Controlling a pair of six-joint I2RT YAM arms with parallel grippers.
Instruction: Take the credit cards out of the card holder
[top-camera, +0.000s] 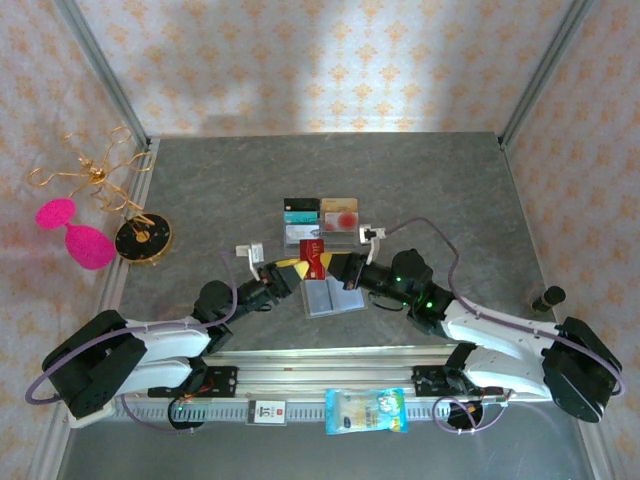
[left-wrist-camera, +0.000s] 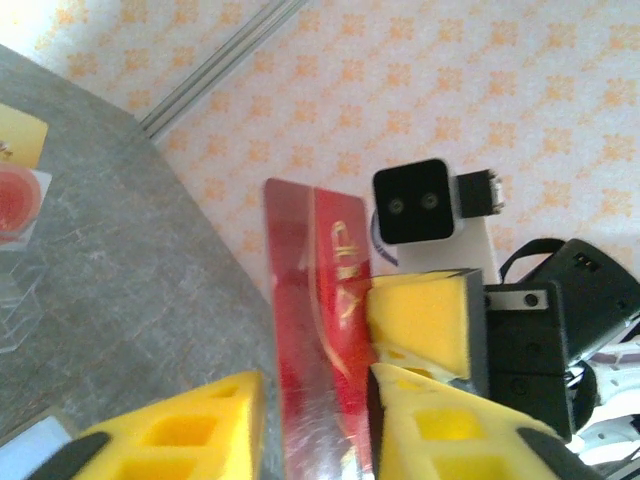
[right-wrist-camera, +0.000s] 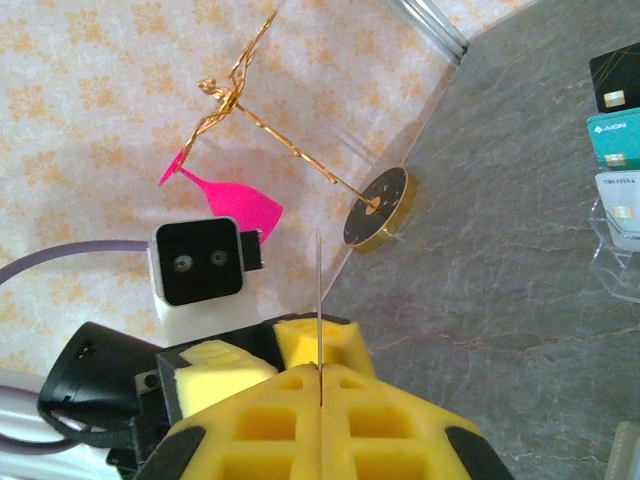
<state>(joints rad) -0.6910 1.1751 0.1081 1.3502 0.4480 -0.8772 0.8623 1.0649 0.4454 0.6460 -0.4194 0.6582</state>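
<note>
A red credit card hangs in the air above the table between both grippers. My right gripper is shut on it, and the card's thin edge sticks up out of the pinched pads. My left gripper has its fingers still open around the same card, which sits slanted between them. The card holder lies open and flat just below the grippers, pale blue-grey inside. Black, teal and grey credit cards, a gold one and a pale one with a red circle rest in a clear tray behind.
A gold wire stand with pink shapes stands at the left wall. A black cylinder sits at the right edge. A blue snack packet and a small white box lie by the arm bases.
</note>
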